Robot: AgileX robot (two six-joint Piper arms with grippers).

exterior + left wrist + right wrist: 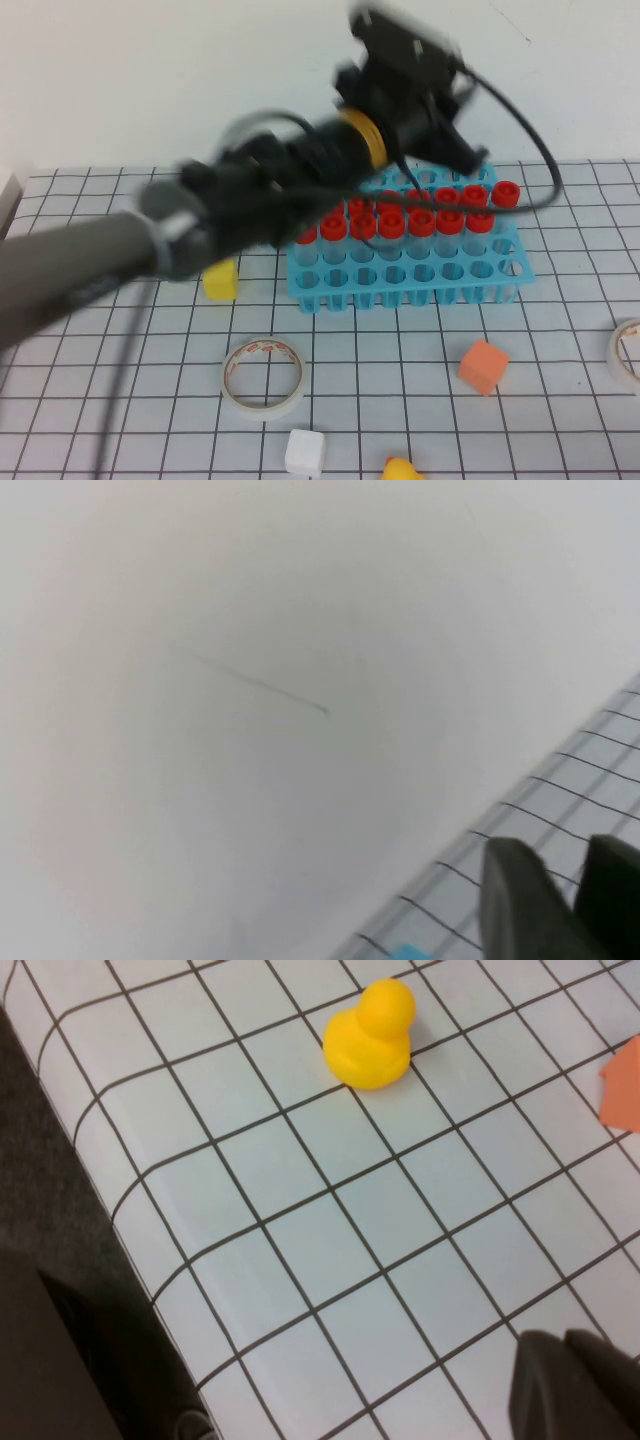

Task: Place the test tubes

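The white grid surface point(560, 420) holds everything. The long left arm reaches across it, and the left gripper point(455, 140) hangs high above the back of the blue rack point(410, 290). I cannot tell how wide its jaws are, and I see no tube there. The test tubes point(420, 222) stand in the rack's middle rows, straight up, red caps on top. The front holes are empty. I think the placing is done. Next, the left arm must go back out of the way. The right gripper point(575, 1385) sits low near the yellow duck point(368, 1035), jaws closed tight, holding nothing.
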